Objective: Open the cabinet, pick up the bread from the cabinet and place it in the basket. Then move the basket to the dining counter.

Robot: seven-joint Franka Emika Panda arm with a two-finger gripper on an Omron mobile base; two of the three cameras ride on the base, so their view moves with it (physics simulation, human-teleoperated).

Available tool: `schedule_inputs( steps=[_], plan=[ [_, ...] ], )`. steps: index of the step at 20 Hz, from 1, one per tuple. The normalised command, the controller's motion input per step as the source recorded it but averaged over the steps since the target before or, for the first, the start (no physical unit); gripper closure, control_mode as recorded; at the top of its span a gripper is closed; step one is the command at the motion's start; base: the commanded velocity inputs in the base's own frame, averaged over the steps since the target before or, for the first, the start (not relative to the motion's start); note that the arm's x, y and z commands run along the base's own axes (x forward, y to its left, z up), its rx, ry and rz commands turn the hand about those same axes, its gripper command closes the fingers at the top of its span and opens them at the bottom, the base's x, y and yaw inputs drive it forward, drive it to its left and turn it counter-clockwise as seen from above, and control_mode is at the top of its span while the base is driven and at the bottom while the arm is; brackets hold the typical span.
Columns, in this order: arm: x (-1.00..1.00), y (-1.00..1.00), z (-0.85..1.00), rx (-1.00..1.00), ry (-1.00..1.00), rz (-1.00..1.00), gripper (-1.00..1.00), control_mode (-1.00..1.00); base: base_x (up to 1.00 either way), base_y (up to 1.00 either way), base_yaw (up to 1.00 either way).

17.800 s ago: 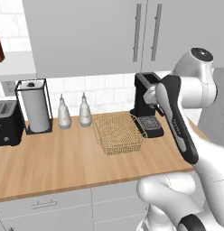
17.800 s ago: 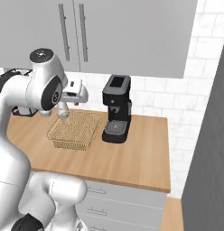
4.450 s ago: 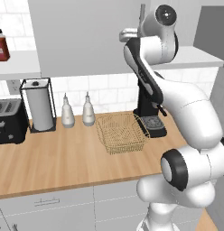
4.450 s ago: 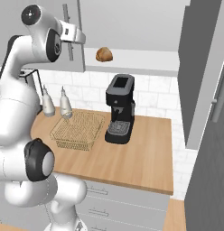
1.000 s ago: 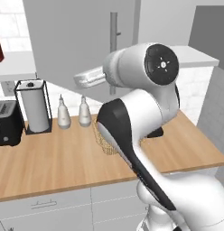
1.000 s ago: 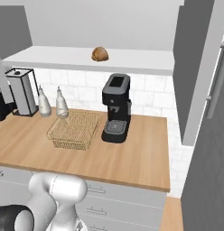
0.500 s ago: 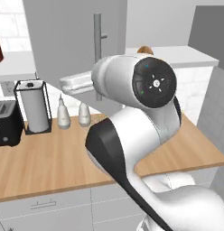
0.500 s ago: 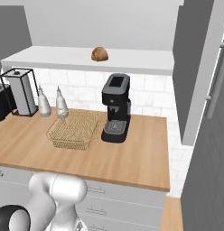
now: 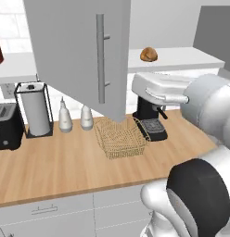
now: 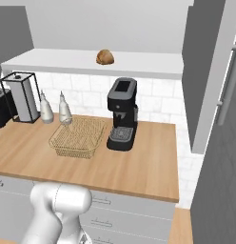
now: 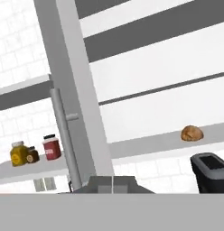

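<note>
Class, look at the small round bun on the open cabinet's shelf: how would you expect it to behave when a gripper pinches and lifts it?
The bread looks small beside the coffee machine, so probably light. Its rounded, domed shape suggests it could roll or slip sideways if nudged along the shelf. Being a bun, it is likely soft and may squash under a hard pinch.

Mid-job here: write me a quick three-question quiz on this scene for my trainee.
1. True or false: the bread lies in the basket.
2. What stands right beside the basket, on its right in the right base view?
A) toaster
B) coffee machine
C) paper towel holder
3. Fill in: the cabinet doors stand ____.

Key:
1. False; it sits on the cabinet shelf.
2. B
3. open
</note>
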Motion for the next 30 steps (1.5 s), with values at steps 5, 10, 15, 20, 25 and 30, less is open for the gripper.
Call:
schedule_inputs(
  steps=[5, 10, 15, 20, 25, 30],
  plan=[
    [-0.07, -0.99, 0.02, 0.78, 0.00, 0.16, 1.00, -1.00, 0.00, 0.00, 0.00],
    [0.10, -0.50, 0.15, 0.75, 0.04, 0.30, 1.00, -1.00, 0.00, 0.00, 0.00],
    [0.52, 0.12, 0.04, 0.30, 0.32, 0.45, 1.00, -1.00, 0.00, 0.00, 0.00],
    [0.67, 0.28, 0.00, 0.23, 0.45, 0.44, 1.00, -1.00, 0.00, 0.00, 0.00],
    [0.74, 0.57, -0.32, 0.15, 0.31, 0.42, 1.00, -1.00, 0.00, 0.00, 0.00],
    [0.84, 0.91, -0.43, 0.11, 0.13, 0.39, 1.00, -1.00, 0.00, 0.00, 0.00]
  ],
)
